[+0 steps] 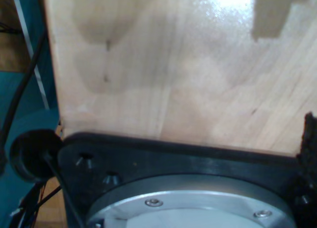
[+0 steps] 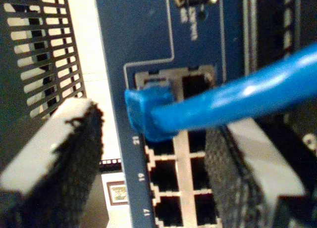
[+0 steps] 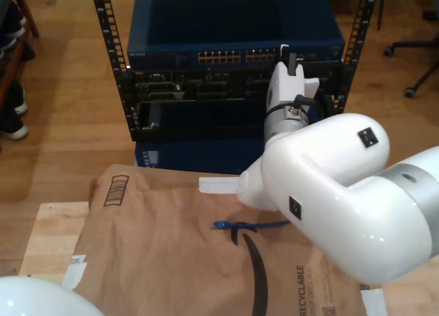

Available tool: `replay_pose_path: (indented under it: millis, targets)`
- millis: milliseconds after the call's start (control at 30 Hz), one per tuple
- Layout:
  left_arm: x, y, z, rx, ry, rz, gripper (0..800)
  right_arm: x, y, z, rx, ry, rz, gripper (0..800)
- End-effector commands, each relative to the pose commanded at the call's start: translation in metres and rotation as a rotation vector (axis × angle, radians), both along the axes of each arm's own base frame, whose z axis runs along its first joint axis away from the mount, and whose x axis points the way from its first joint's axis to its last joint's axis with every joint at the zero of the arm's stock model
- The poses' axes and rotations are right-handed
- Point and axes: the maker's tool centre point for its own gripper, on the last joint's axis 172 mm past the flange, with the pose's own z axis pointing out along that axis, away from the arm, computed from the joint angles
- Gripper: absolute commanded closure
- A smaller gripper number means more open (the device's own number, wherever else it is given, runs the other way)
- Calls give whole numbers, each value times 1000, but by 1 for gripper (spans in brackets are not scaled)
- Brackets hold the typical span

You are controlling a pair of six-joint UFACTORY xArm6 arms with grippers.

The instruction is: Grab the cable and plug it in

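- The cable is light and limp; its plug is stiff, fragile plastic at the top-row port of the switch. Grip behind the plug.
- My second gripper is partly open, pads clear of the cable.
- My first gripper is open; its camera faces a board.
- The other plug lies on brown paper.

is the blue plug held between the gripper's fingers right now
No. In the second wrist view my second gripper is open, its pads apart, with the cable plug already at the switch port.

Wood table w/ brown paper on top; blue cable end on paper.
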Motion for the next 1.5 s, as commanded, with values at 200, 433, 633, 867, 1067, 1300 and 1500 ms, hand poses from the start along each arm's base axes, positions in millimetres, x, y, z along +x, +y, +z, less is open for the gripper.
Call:
replay_pose_path:
  millis: [200,433,633,867,1067,1300,1500]
  targets:
    - [0,0,0,2,0,2,0,-32,-12,-6,-32,61,10,335]
    - [0,0,0,0,0,0,0,-55,6,-25,-95,195,147,210]
    - [0,0,0,2,0,2,0,-54,-13,-20,-138,285,205,165]
    - [0,0,0,2,0,2,0,-50,-92,-34,-320,461,185,129]
    - [0,0,0,0,0,2,0,-76,-165,-55,-419,671,181,88]
    - [0,0,0,2,0,0,0,-126,-261,-85,-495,919,176,11]
    - [0,0,0,2,0,2,0,-187,-326,-100,-514,1089,182,8]
